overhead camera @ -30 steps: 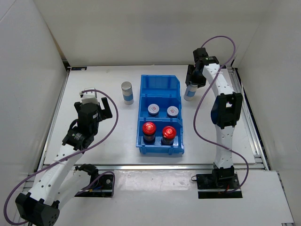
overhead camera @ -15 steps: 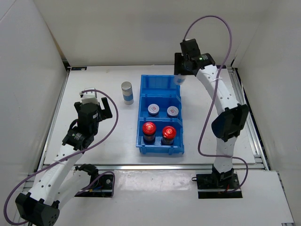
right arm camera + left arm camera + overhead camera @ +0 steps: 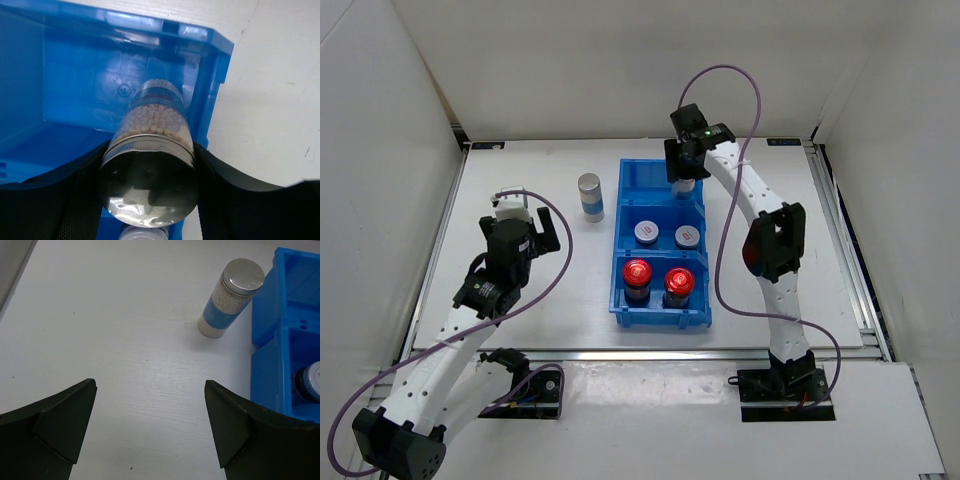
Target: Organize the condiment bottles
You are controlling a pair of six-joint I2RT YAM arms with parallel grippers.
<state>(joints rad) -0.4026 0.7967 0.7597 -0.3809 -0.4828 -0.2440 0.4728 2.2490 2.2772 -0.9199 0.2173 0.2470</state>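
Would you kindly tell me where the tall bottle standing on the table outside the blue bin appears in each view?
Top external: tall bottle, upper left of centre.
Left wrist: upper right.
Right wrist: not in it.
Shared landmark: the blue bin, in all three.
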